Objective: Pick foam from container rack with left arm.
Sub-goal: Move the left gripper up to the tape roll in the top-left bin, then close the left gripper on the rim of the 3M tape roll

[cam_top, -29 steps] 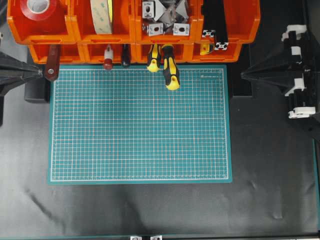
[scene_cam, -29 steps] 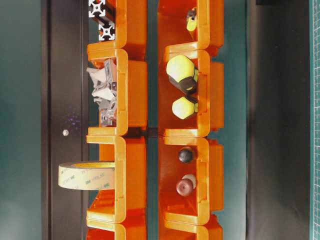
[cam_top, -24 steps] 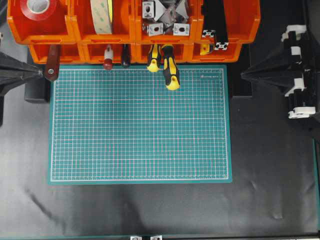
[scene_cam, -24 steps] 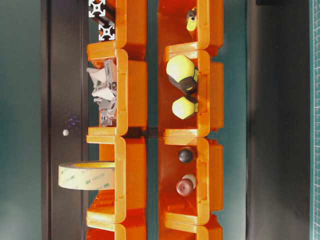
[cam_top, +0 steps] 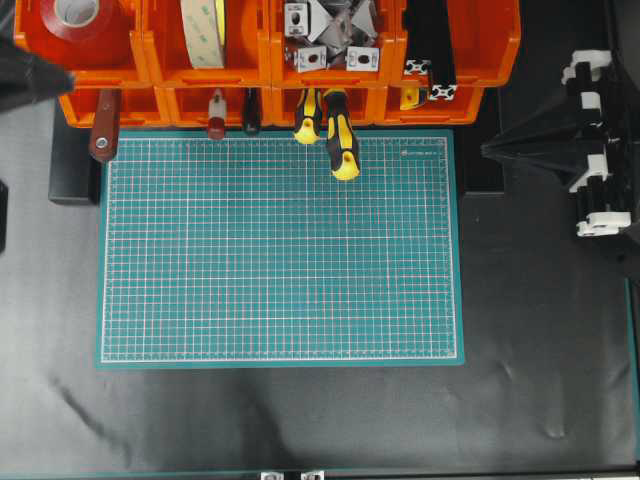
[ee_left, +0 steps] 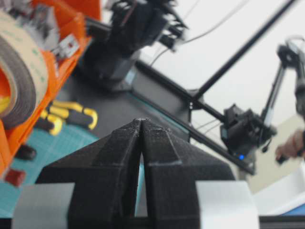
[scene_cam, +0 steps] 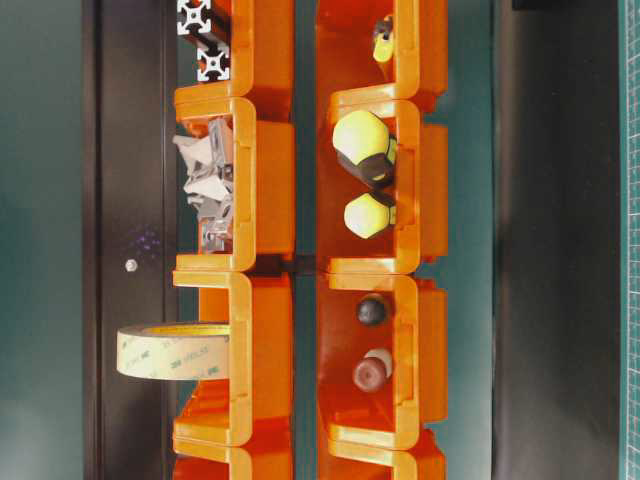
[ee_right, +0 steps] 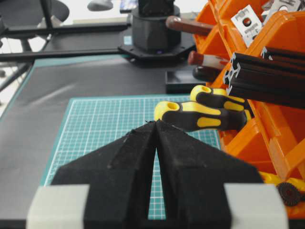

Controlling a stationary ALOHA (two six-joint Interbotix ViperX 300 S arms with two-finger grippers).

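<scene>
green grid cutting mat (cam_top: 280,245) on black table (cam_top: 300,420). container rack (cam_top: 270,60) along mat's far edge. foam (cam_top: 203,32) upright in upper bin, second from left, beside red tape roll (cam_top: 80,15). yellow-black handles (cam_top: 340,135) jut over mat. left gripper (ee_left: 142,125) pinched together, empty, near rack's left end. right gripper (ee_right: 156,125) likewise closed, empty, near rack's right end.

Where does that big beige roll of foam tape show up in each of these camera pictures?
Overhead view: the foam stands on edge in an upper bin, second from the left.
Table-level view: foam at lower left, sticking out of its bin.
Left wrist view: foam at the left edge.
Right wrist view: not in it.
Shared landmark: the yellow-and-black tool handles.
</scene>
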